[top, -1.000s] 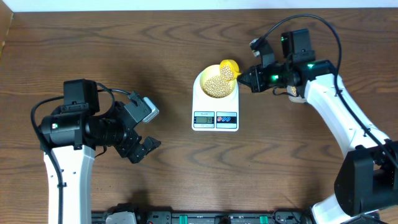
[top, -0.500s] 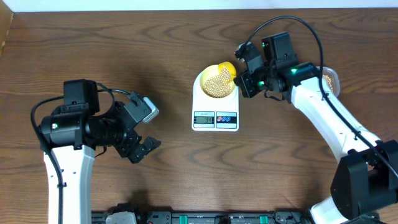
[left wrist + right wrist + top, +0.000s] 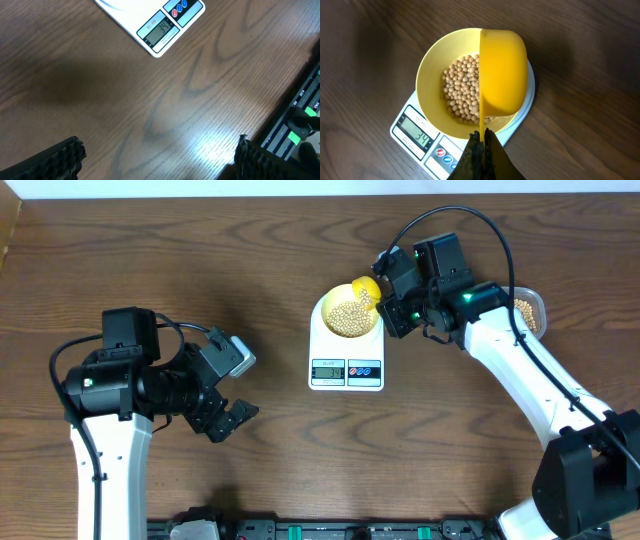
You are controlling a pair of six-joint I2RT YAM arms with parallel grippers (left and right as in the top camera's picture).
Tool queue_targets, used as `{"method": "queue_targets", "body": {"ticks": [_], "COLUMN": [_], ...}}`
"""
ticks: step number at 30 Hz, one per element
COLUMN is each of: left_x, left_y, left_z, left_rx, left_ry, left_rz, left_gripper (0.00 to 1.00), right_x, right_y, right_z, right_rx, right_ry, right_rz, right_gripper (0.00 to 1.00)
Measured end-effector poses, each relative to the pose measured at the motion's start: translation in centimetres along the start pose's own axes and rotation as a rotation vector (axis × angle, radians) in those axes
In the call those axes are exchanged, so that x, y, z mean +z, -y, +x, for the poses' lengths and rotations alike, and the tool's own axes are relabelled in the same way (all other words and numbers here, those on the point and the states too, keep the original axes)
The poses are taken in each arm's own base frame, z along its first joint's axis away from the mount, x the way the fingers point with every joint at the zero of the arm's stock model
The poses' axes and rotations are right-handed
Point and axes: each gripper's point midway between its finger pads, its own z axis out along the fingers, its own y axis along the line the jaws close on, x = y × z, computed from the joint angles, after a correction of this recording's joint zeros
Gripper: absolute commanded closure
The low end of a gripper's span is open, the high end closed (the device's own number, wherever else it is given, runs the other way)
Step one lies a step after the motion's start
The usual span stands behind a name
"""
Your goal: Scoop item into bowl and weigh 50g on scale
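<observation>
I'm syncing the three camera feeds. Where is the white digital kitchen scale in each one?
Overhead: white flat digital kitchen scale at centre, carrying the round pale yellow bowl.
Left wrist: scale at the top edge, only its front corner showing.
Right wrist: scale lower left, under the bowl.
Shared landmark: its LCD display.

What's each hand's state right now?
Left hand: open, holding nothing.
Right hand: closed on the yellow scoop, tipped over the bowl.
</observation>
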Motion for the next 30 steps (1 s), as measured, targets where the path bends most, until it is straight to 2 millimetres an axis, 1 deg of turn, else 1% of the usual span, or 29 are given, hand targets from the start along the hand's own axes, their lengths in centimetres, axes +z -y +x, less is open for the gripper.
{"method": "queue_targets", "body": {"ticks": [5, 8, 12, 15, 18, 30], "left_x": [0.0, 0.0, 0.0, 0.0, 0.0, 0.0], "left_y": [0.0, 0.0, 0.0, 0.0, 0.0, 0.0], "left_z": [0.0, 0.0, 0.0, 0.0, 0.0, 0.0], "left_rx": [0.0, 0.0, 0.0, 0.0, 0.0, 0.0], "left_ry": [0.0, 0.0, 0.0, 0.0, 0.0, 0.0], "left_rz": [0.0, 0.0, 0.0, 0.0, 0.0, 0.0], "left_gripper": [0.02, 0.02, 0.02, 0.02, 0.02, 0.02], "right_x": [-0.1, -0.4, -1.5, -1.4, -1.3, -1.3], "right_y": [0.0, -0.1, -0.7, -1.5, -1.8, -0.9], "right_z": [0.0, -0.3, -0.9, -0.9, -0.9, -0.8], "right_rx": [-0.001, -0.006, -0.021, -0.04, -0.049, -0.082], "right_ry": [0.001, 0.012, 0.028, 0.025, 0.022, 0.016], "right_rz": [0.001, 0.004, 0.005, 0.006, 0.008, 0.057], "right_gripper": [0.99, 0.99, 0.99, 0.99, 0.99, 0.99]}}
